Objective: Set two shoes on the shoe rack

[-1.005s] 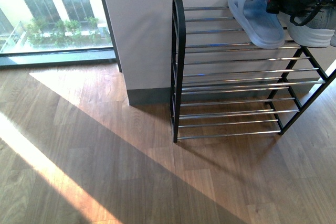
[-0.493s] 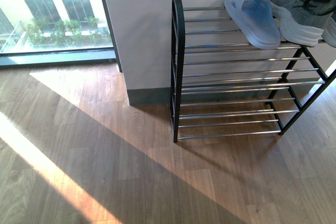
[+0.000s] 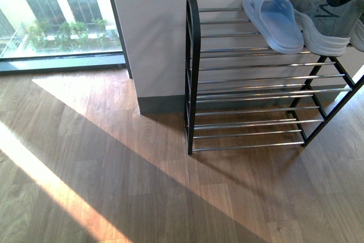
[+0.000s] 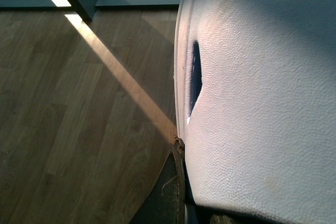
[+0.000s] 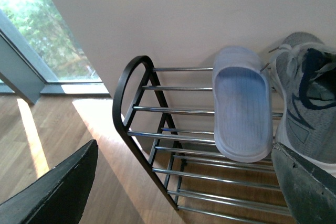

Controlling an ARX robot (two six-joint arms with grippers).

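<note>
No readable text, label, brand or number in any view

Daylight thru window (image 3: 57, 15), diag shadow across floor (image 3: 114, 197), pics sharp.

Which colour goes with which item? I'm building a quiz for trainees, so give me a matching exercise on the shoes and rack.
Things:
1. slide sandal
2. sneaker
3. rack side frame
4. rack rods

Colours:
A. black
B. grey with a white sole
C. pale blue
D. shiny silver

Pairs: 1-C, 2-B, 3-A, 4-D
</note>
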